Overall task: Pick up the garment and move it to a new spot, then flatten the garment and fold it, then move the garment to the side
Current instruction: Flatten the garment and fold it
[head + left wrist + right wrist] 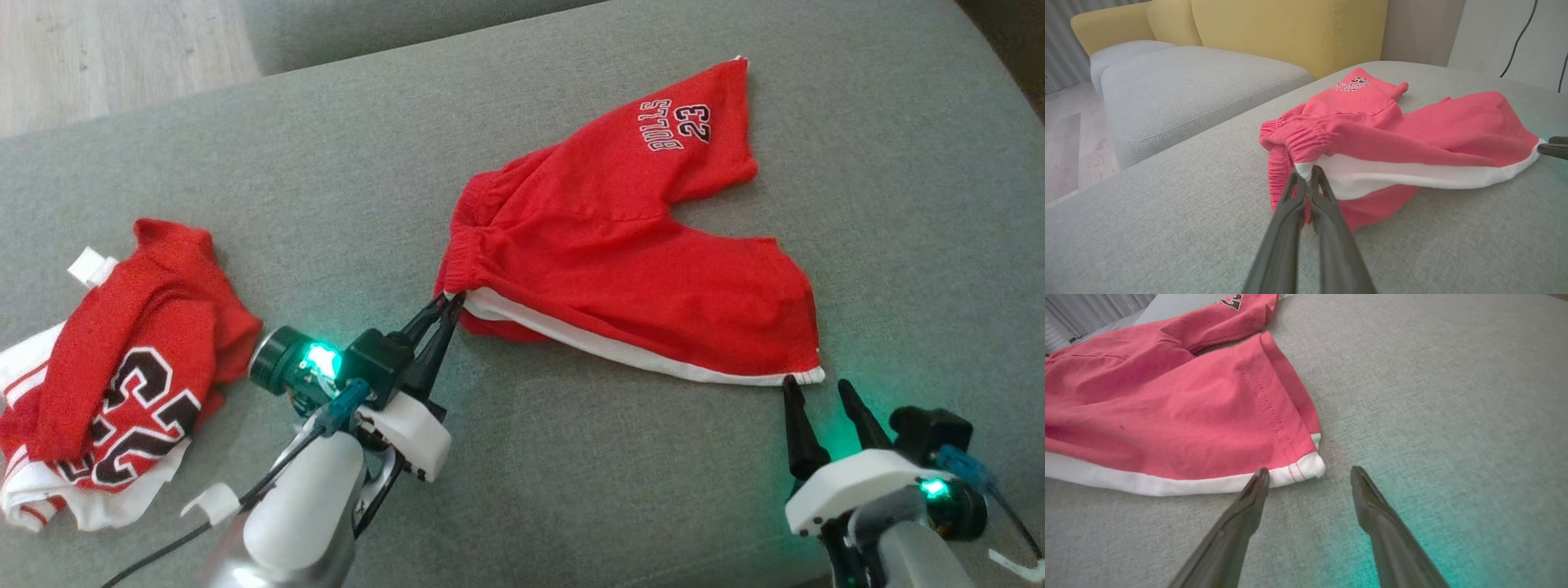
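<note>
**Red shorts** (620, 245): spread on the grey cushion (571, 506), right of centre in the head view. The elastic waistband points toward the robot's left and the two legs fan out to the right. The far leg carries a "BULLS 23" print, and a white side stripe runs along the near edge.

**Left fingers** (1284, 228): pressed together on the near corner of the waistband, at the end of the white stripe. Cloth is pinched between the tips, and that corner is raised a little off the cushion.

**Right fingers** (1241, 514): spread wide and holding nothing, tips low over the cushion just beside the hem corner of the near leg. Whether one tip touches the white trim cannot be told.

**Surroundings**: a crumpled red-and-white jersey (114, 367) lies well apart at the cushion's left end, with wooden floor (106, 57) beyond.
</note>
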Robot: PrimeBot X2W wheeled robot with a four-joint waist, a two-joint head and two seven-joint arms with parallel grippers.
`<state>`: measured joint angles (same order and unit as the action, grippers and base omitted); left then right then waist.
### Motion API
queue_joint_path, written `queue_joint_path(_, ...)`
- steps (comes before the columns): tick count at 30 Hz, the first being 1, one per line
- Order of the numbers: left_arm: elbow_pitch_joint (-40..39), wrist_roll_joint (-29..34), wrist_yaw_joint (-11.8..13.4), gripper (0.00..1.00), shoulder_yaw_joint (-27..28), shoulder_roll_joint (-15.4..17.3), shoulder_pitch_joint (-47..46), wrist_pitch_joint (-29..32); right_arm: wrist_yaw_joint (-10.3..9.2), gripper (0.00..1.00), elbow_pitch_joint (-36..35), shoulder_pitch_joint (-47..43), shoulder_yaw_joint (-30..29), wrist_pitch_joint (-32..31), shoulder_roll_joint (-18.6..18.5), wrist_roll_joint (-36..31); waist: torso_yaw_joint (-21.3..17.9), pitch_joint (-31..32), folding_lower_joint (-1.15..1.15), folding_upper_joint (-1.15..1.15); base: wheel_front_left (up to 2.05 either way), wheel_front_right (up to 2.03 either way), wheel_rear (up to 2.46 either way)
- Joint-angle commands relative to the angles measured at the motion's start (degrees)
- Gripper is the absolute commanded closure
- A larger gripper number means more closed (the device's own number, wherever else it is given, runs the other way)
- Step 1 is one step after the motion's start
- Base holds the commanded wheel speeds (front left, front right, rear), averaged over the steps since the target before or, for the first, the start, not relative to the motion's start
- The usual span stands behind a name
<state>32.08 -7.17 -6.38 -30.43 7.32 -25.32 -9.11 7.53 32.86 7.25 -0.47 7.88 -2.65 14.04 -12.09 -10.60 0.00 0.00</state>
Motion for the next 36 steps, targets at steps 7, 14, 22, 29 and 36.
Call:
queue_joint_path(7, -3.4, -0.8, 0.7, 1.0, 0.9, 1.2, -1.4, 0.6, -0.04, 0.0, 1.7, 4.5, 2.3, 1.0, -0.2, -0.7, 0.6, -0.6, 0.0, 0.0, 0.0, 0.0, 0.0)
queue_joint_path(14, -4.1, -1.1, 0.8, 1.0, 0.5, 1.8, -1.3, 1.1, -0.04, 1.0, 4.3, 6.2, 3.3, 0.8, -0.2, -1.4, 1.2, -1.0, 0.0, 0.0, 0.0, 0.0, 0.0)
queue_joint_path(22, -3.9, -2.1, 1.4, 1.0, 0.6, 2.2, -0.6, 1.1, -0.04, 1.0, 1.3, 6.7, 3.3, 1.6, -0.2, -1.8, 1.1, 0.8, 0.0, 0.0, 0.0, 0.0, 0.0)
queue_joint_path(29, -5.5, -4.2, 1.3, 1.0, 2.0, 3.3, -0.8, 1.2, -0.04, 1.0, -10.2, 7.8, 4.1, -1.1, -0.2, 0.7, -0.1, 4.7, 0.0, 0.0, 0.0, 0.0, 0.0)
queue_joint_path(36, -11.6, -7.5, 0.3, 1.0, 4.8, 5.3, -8.4, 4.1, -0.04, 1.0, -25.0, 15.3, 3.0, -7.7, -2.9, 3.3, -0.5, 8.1, 0.0, 0.0, 0.0, 0.0, 0.0)
